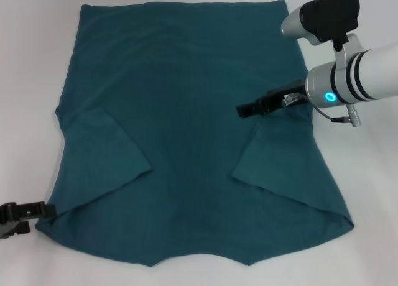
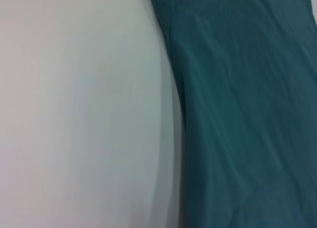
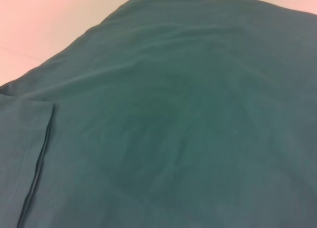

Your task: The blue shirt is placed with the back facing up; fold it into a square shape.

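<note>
The blue shirt point(image 1: 186, 112) lies flat on the white table, plain side up, with both sleeves folded inward onto its body. The left sleeve flap point(image 1: 102, 155) and the right sleeve flap point(image 1: 280, 155) each form a triangle. My right gripper point(image 1: 249, 108) hovers over the shirt's right half, just above the folded right sleeve. Its wrist view shows the shirt cloth point(image 3: 188, 124) and a sleeve hem point(image 3: 39, 163). My left gripper point(image 1: 34, 210) sits low at the table's near left, beside the shirt's near-left corner. The left wrist view shows the shirt's side edge point(image 2: 178, 89).
Bare white table point(image 1: 31, 62) surrounds the shirt on the left, right and near sides. The right arm's silver forearm point(image 1: 360, 74) and black camera housing point(image 1: 329, 15) reach in from the far right.
</note>
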Tool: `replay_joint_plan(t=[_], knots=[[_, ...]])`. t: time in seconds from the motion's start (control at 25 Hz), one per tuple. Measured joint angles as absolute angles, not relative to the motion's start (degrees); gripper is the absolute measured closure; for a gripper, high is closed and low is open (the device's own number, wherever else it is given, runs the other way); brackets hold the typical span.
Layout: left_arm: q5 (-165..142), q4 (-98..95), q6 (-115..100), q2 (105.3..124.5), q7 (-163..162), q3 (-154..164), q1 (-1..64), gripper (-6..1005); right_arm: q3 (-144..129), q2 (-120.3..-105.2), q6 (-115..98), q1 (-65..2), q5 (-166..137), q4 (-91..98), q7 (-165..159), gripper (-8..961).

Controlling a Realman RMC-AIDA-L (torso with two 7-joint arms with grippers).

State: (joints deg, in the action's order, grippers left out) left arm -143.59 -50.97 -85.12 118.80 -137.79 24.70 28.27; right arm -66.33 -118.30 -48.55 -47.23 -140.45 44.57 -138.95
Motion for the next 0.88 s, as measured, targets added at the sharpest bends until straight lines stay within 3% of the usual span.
replay_joint_plan(t=[0.88], knots=[[-145.3, -45.5, -82.9, 117.84, -138.6, 26.4, 31.4, 152, -66.6, -118.74, -48.7, -46.7, -140.4, 44.6, -138.9, 25]])
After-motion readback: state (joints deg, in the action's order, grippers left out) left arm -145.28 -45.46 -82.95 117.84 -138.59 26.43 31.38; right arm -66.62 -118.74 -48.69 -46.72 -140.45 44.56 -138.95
